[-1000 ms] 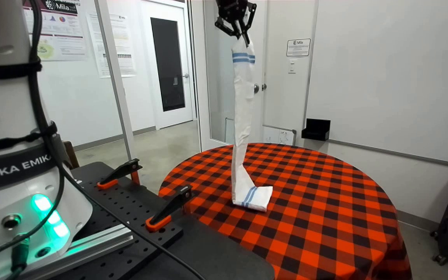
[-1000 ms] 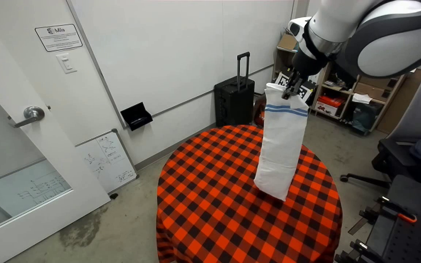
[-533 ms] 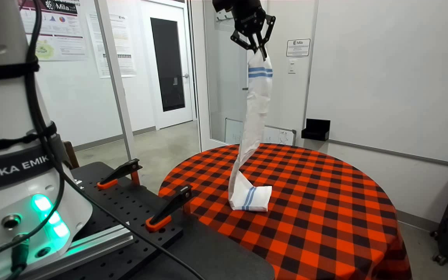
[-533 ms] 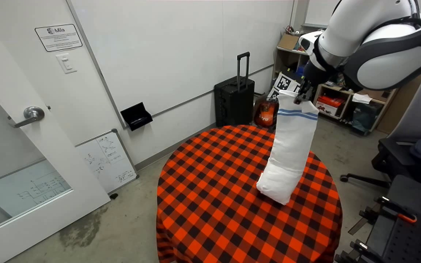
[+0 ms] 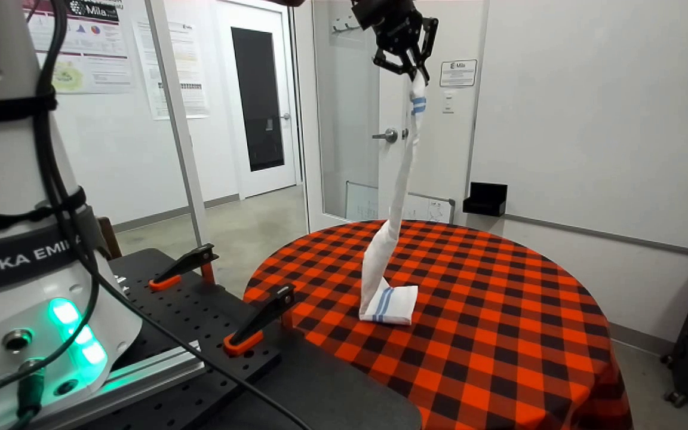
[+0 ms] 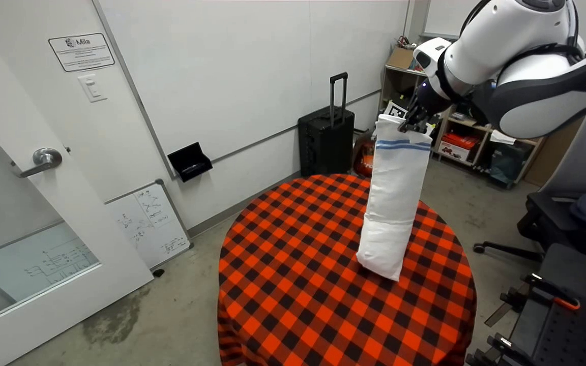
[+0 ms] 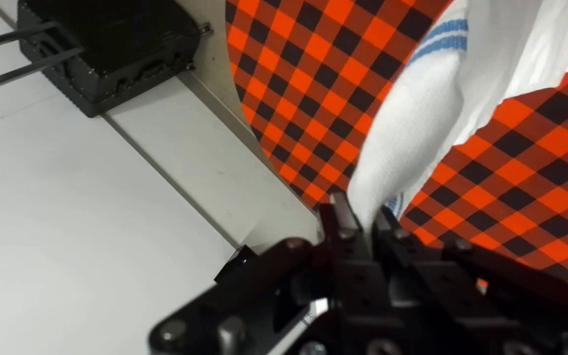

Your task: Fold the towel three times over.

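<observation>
In an exterior view, a large, smooth whiteboard (image 6: 232, 76) is covering much of a white wall (image 6: 252, 173), and a black hard-shell suitcase (image 6: 323, 152) is standing beside it. A round, cloth-covered table (image 6: 293, 264) checked in red and black is standing on a stained grey concrete floor (image 6: 186, 300). A glass-paned white door (image 6: 74, 203) is standing at the left; in an exterior view, a purple-and-white paper poster (image 5: 99, 54) is hanging.
</observation>
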Robot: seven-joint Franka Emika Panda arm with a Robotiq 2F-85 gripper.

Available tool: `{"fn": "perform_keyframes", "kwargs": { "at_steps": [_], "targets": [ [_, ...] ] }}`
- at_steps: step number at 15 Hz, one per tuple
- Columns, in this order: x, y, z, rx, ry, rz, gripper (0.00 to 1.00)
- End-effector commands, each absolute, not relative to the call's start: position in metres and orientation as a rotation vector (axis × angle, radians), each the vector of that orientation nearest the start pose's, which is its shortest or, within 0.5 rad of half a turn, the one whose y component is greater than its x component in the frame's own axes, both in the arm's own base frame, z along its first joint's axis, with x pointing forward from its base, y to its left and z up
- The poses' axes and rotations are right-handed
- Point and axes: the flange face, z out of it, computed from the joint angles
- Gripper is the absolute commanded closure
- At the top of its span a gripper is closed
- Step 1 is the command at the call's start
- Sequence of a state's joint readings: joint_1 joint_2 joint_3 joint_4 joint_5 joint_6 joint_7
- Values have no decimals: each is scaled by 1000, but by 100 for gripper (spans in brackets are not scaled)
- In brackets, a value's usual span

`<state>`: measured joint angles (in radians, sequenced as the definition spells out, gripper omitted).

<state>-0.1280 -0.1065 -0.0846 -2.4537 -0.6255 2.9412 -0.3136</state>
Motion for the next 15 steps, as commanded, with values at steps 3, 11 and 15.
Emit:
{"fn": "perform_keyframes", "kwargs": {
  "at_steps": [3,11,15],
  "targets": [
    [536,-112,402,-3342,-1182,-1027,98],
    [559,-121,373,-3461,-1037,-962,98],
    [549,-100,352,-3417,-1084,-909,98]
  ]
}}
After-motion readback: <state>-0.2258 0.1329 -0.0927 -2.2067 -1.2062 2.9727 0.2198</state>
